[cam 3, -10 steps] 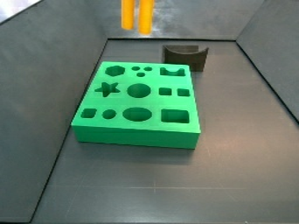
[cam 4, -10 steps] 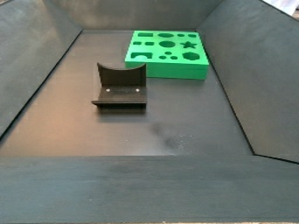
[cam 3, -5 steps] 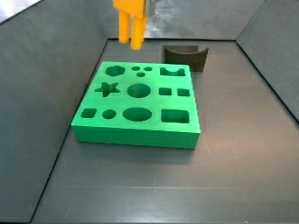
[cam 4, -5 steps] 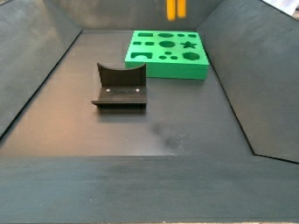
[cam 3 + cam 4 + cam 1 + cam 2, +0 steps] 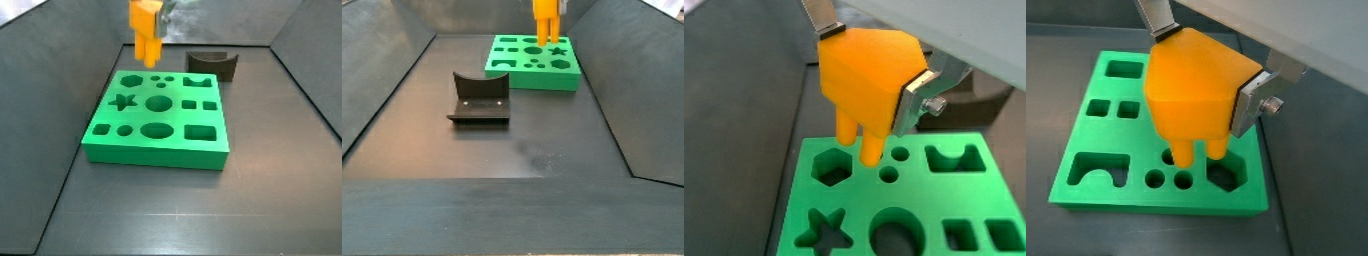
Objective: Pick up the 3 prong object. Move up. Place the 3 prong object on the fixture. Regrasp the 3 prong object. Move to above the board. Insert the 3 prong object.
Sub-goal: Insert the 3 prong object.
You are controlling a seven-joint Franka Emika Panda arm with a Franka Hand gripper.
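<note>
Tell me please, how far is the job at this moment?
Done: the fixture stands empty, and the gripper holds the 3 prong object, prongs pointing down. In hand: it hangs above the board, over the small round holes beside the hexagon hole. Left: the insertion; the prongs are not yet in the board.

The gripper (image 5: pixel 875 62), above the board (image 5: pixel 1106 140), has flat silver metal fingers (image 5: pixel 922 82) — dully shiny. The 3 prong object (image 5: pixel 1196 85) looks like smooth, matt orange plastic; the board is smooth green plastic too.

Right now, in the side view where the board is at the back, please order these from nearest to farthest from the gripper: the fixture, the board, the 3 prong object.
1. 3 prong object: held in the gripper.
2. Board: directly below, at the back.
3. Fixture: farthest, nearer the camera on the floor.
</note>
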